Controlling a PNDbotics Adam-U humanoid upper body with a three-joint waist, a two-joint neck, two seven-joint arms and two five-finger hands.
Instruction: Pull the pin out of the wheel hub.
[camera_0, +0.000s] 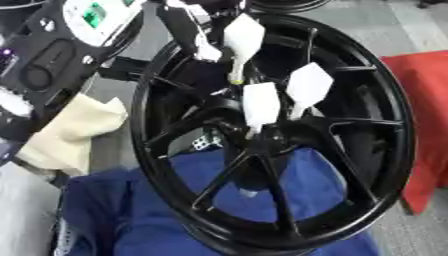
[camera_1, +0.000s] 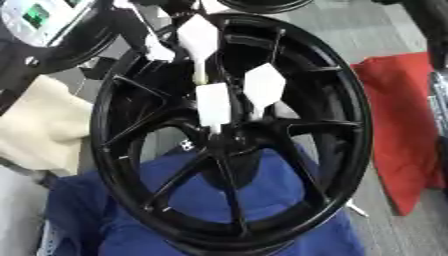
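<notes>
While the black wheel hub lies flat on a blue cloth, three white-tagged pins sit at its centre. The left robot hand reaches from the upper left, fingers pinching the uppermost pin; two more pins stand just below. A red cloth lies right.

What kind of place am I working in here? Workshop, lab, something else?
Probably a workshop or assembly bay. A black spoked wheel lies on blue cloth with white-tagged pins at its hub, a red cloth lies on the grey floor, and a second rim shows behind.
</notes>
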